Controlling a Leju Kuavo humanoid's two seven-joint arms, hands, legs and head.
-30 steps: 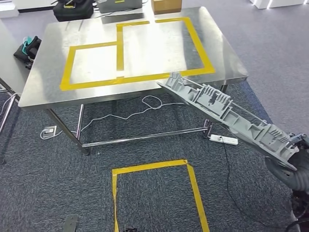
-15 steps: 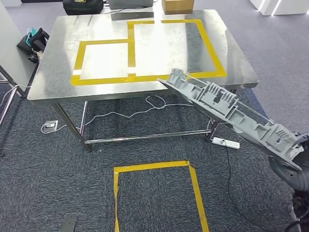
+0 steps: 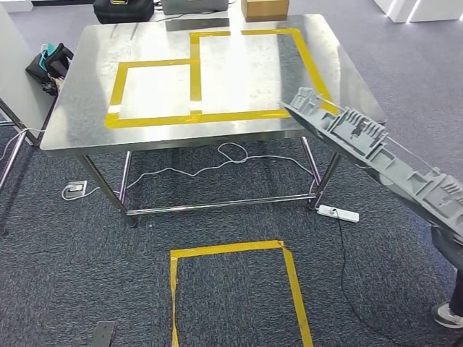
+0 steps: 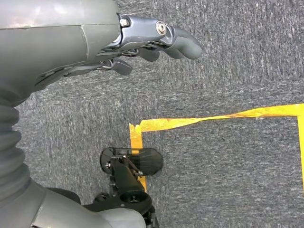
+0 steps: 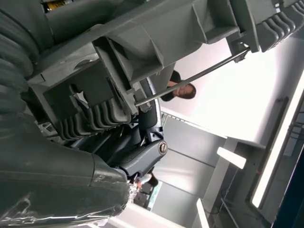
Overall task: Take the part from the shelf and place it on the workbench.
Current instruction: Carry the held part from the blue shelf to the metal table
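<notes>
The wide stainless-steel workbench (image 3: 77, 108) stands across the far half of the scene, its top marked with yellow tape rectangles (image 3: 191, 118), a smaller one on the left and a larger one on the right. The long grey ribbed plastic part (image 3: 377, 155) hangs in the air at the right. Its long axis runs diagonally, from its far tip just over the bench's near right corner down to its near end at the right edge of the head view. Judging by this, the part needs to travel leftward and farther over the bench, with its near end lifted to lie level, before it can be set down inside the tape.

The right hand (image 5: 143, 142) holds the part from below at its near end, dark fingers tucked among the ribs. The left hand (image 4: 157, 40) hangs over the grey carpet, holding nothing, fingers loosely extended. It is well away from the part, so the placing falls to the right arm.

A white power strip (image 3: 338, 212) lies on the floor under the bench's right end.
</notes>
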